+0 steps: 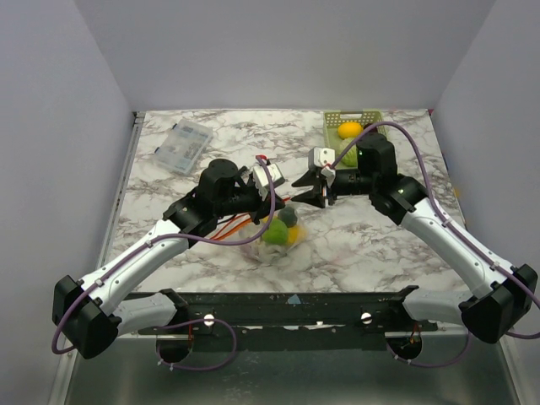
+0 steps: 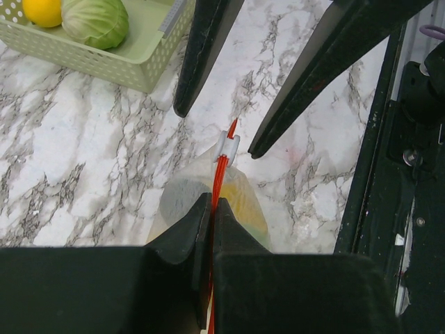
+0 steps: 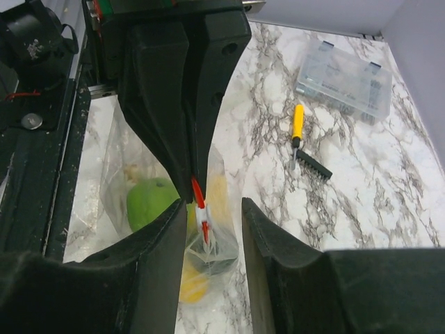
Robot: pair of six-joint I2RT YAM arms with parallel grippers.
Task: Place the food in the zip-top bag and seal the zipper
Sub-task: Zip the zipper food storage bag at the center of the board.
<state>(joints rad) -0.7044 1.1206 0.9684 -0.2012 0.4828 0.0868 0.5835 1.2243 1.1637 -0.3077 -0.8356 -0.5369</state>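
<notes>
The left gripper [image 2: 213, 203] is pinched tight on the zipper [image 2: 221, 174] just behind its white slider [image 2: 227, 145] — likely holding the strip taut. The right gripper [image 3: 213, 203] has its fingers apart either side of the slider — placed, I judge, to drag it. Below the slider sits the bag [image 3: 115, 163], green fruit [image 3: 149, 202] inside.

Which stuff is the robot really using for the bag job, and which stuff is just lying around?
For the job:
plastic bag
orange zipper
green fruit inside the bag
left pincer, shut on the zipper
right pincer, open

Just lying about:
green basket
clear box
yellow-handled tool
</notes>
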